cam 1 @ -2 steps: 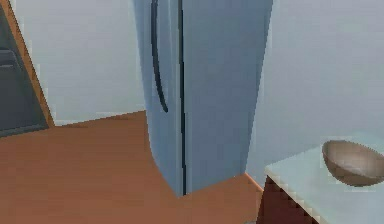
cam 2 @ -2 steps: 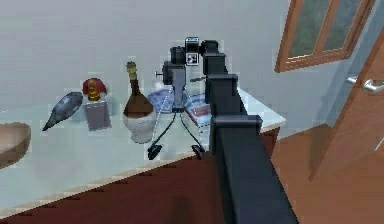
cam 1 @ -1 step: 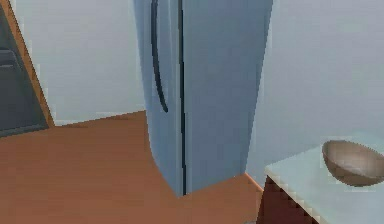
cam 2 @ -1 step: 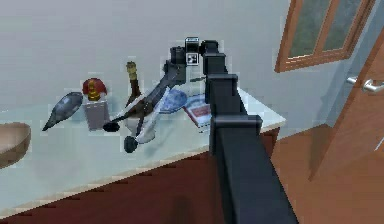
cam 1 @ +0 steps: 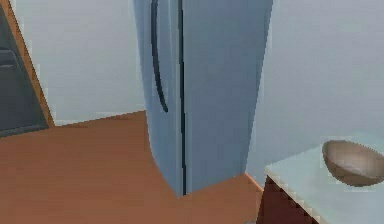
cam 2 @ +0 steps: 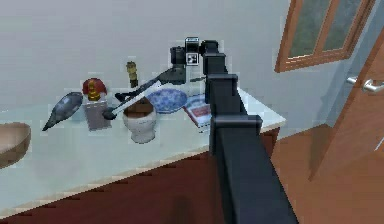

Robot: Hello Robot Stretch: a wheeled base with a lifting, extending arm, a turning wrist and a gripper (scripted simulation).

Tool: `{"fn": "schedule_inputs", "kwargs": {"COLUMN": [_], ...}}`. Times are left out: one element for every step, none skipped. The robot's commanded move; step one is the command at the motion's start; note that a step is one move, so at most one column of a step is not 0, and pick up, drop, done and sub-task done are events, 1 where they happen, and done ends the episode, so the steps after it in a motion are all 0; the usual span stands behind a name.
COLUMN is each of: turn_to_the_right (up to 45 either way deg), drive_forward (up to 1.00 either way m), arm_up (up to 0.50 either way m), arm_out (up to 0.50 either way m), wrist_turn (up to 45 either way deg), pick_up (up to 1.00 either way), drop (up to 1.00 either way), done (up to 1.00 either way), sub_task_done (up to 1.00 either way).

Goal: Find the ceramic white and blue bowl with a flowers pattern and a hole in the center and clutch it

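On the counter (cam 2: 80,152), a blue-and-white bowl (cam 2: 170,100) beside a brown-filled white cup (cam 2: 141,127).

Bowl (cam 2: 170,100): one item, shallow and round, white with blue patterning over the inside. The motifs and the centre were too small to make out. It sat upright, mouth up, on the pale countertop (cam 2: 80,152), toward the back of it, near the middle of the arm side view. A white pot (cam 2: 140,124) with dark contents stood just in front of it to the left. A flat red-and-white item (cam 2: 199,115) lay just to its right.
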Motion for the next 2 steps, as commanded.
{"fn": "schedule_inputs", "kwargs": {"turn_to_the_right": [0.0,0.0], "drive_forward": [0.0,0.0], "arm_up": [0.0,0.0], "arm_out": [0.0,0.0], "wrist_turn": [45.0,18.0], "pick_up": [0.0,0.0], "drop": [0.0,0.0], "done": [0.0,0.0], "sub_task_done": [0.0,0.0]}}
